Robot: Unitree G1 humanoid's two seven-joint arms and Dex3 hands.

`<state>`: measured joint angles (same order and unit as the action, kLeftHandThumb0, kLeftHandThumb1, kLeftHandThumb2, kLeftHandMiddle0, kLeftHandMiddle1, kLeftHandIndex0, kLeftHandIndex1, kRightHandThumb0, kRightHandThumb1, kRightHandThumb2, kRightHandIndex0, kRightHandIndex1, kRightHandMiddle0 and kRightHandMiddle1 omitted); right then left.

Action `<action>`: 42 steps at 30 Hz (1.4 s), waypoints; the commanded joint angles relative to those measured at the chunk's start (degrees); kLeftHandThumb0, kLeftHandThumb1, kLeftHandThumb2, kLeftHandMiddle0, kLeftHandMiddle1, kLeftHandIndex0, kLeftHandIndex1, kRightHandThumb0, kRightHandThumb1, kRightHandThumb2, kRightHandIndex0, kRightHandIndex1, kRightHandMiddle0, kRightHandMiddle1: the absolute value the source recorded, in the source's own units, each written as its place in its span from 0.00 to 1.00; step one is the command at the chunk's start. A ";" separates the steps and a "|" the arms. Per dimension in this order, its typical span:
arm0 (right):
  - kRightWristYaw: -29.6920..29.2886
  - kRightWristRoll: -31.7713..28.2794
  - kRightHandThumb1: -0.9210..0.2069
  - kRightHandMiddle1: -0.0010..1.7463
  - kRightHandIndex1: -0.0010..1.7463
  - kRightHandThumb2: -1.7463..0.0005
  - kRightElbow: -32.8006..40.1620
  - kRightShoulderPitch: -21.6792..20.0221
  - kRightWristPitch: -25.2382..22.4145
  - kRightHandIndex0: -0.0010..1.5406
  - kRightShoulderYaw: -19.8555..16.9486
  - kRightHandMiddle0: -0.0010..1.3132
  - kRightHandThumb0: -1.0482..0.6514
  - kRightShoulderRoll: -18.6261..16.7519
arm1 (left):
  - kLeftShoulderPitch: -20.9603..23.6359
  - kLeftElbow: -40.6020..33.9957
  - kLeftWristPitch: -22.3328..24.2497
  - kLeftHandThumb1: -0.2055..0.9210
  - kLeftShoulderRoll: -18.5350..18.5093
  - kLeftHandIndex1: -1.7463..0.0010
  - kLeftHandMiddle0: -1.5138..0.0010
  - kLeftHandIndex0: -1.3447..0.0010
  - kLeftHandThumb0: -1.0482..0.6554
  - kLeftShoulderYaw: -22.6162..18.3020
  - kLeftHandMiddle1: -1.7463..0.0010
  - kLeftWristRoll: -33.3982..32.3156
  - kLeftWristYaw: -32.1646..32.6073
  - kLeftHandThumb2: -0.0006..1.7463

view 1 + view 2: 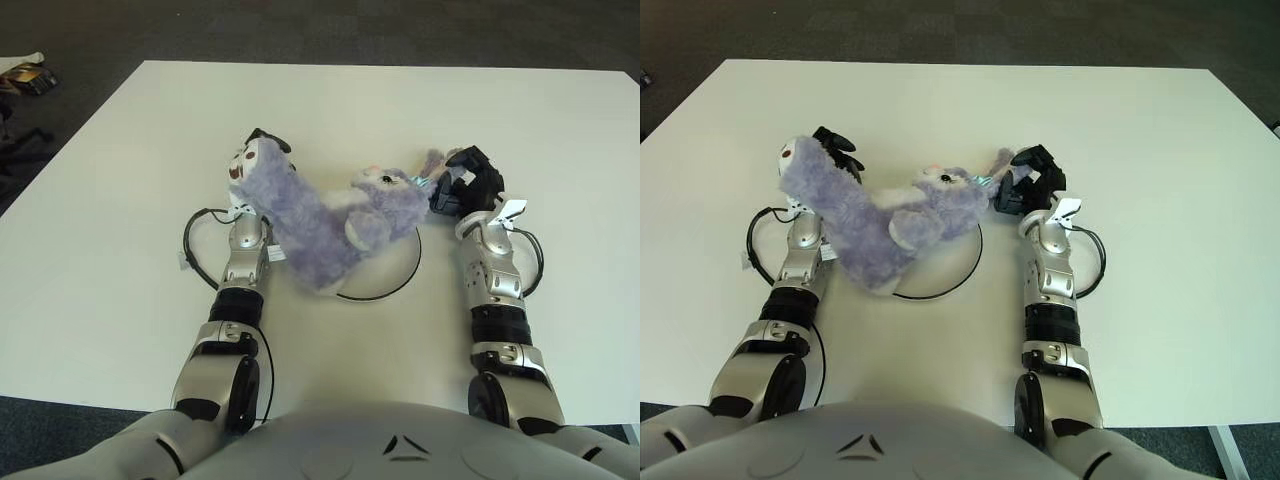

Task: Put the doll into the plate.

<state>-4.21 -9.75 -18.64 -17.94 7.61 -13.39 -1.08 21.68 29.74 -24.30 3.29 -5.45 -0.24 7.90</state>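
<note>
A purple plush doll [330, 215] stretches between my two hands, over a white plate with a dark rim [392, 289] in the middle of the table. My left hand [255, 165] is shut on the doll's thick left end, which hides most of the hand. My right hand [462, 188] is shut on the doll's thin right end, next to its head [378, 182]. The doll's body sags down over the left part of the plate and hides much of it. I cannot tell whether the doll touches the plate. The doll [890, 215] and the plate rim [952, 284] also show in the right eye view.
The white table [120, 200] spreads to all sides. A black cable loop [195, 245] lies beside my left wrist and another [530, 265] beside my right wrist. A small object [25, 76] lies on the dark floor beyond the far left corner.
</note>
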 commanded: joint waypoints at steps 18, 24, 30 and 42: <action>1.62 0.41 0.50 1.00 1.00 0.28 -16.79 -1.20 16.43 0.86 -0.85 0.44 0.34 -0.62 | -5.28 0.39 2.56 0.37 0.33 0.00 0.62 0.58 0.61 0.57 0.00 -0.80 -1.34 0.83; 2.71 -0.09 0.51 1.00 1.00 0.27 -18.86 -1.05 19.07 0.86 -0.82 0.45 0.34 -0.79 | -5.34 0.26 3.01 0.37 0.34 0.00 0.62 0.58 0.61 0.44 0.00 -1.11 -1.68 0.83; 3.92 -0.73 0.53 1.00 1.00 0.25 -20.99 -1.41 21.52 0.87 -1.30 0.46 0.33 -0.93 | -5.34 0.58 2.49 0.37 0.46 0.00 0.62 0.58 0.61 0.20 0.00 -1.46 -1.61 0.83; 5.23 -1.50 0.53 1.00 1.00 0.25 -23.20 -1.97 24.36 0.87 -2.51 0.47 0.33 -0.81 | -5.53 0.62 2.58 0.37 0.34 0.00 0.62 0.58 0.61 0.41 0.00 -1.42 -1.73 0.83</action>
<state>0.70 -9.94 -37.82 -24.89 30.72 -14.94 -0.87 20.29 28.53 -21.83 3.44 -4.97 -1.51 6.66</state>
